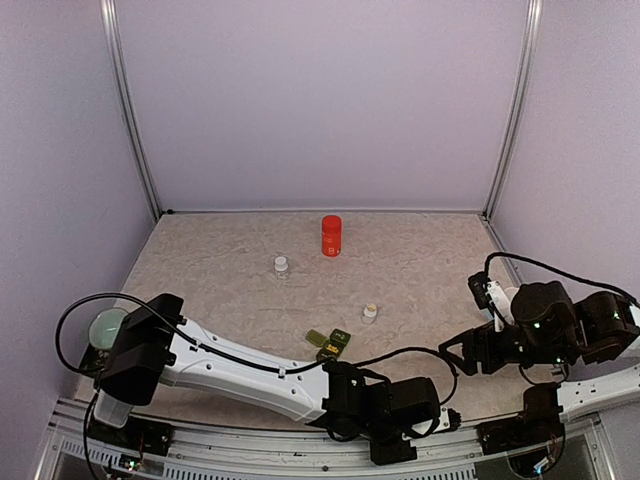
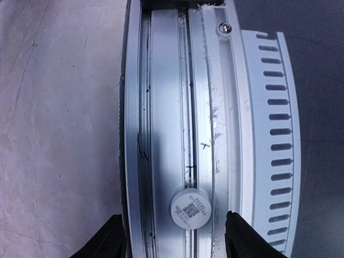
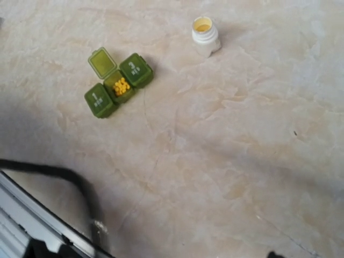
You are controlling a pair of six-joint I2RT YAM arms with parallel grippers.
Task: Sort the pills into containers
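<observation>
Pills (image 3: 121, 86) — yellow, perhaps round — in green plastic containers (image 3: 137, 70), middle square cell.

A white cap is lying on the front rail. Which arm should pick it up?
Left. The white cap lies on the rail between the open fingers of the left gripper, which probably only needs to close. The right gripper hangs over the table, away from that rail.

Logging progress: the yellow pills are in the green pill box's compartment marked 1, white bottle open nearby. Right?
No. The right wrist view shows the yellow pills in the open middle compartment of the pill box; compartment 1 is shut. The white bottle is open nearby.
</observation>
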